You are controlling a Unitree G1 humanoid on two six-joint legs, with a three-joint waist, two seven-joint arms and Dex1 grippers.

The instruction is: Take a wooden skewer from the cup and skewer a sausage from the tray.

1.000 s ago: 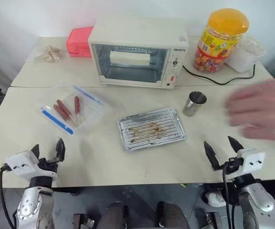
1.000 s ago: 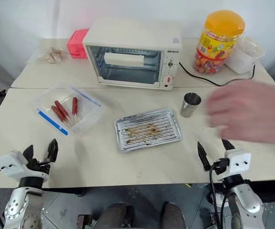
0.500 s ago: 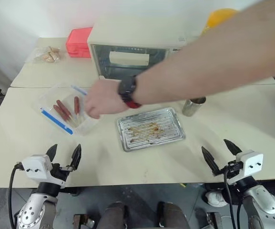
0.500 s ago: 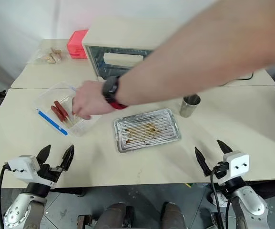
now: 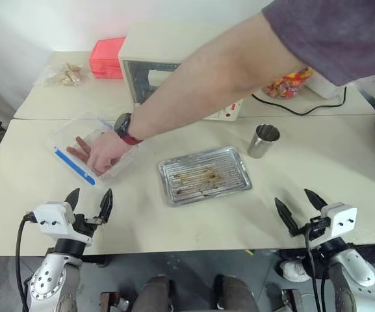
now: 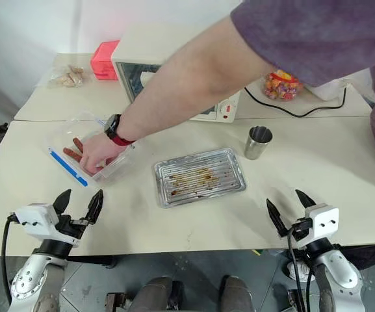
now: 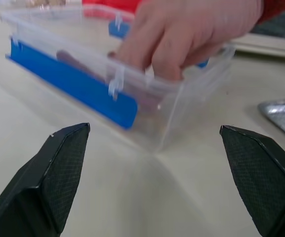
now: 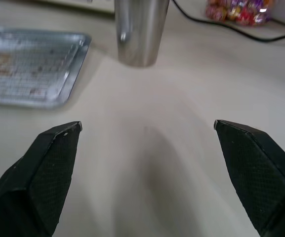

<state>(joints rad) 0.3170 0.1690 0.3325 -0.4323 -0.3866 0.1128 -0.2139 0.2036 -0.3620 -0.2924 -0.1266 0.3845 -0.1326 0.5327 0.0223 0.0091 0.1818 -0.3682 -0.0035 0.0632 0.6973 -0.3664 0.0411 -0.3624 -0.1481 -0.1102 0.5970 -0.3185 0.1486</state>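
person's hand (image 5: 103,151) covering sausages in clear box (image 5: 73,166); oven (image 5: 142,71) partly hidden

A person's hand (image 5: 103,151) covers most of the sausages (image 5: 78,147) in the clear box (image 5: 70,166). Their arm (image 5: 213,78) hides much of the toaster oven (image 5: 135,62) and candy jar (image 5: 288,82)

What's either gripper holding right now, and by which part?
Nothing. Left gripper and right gripper both hover open and empty above the table's near edge.
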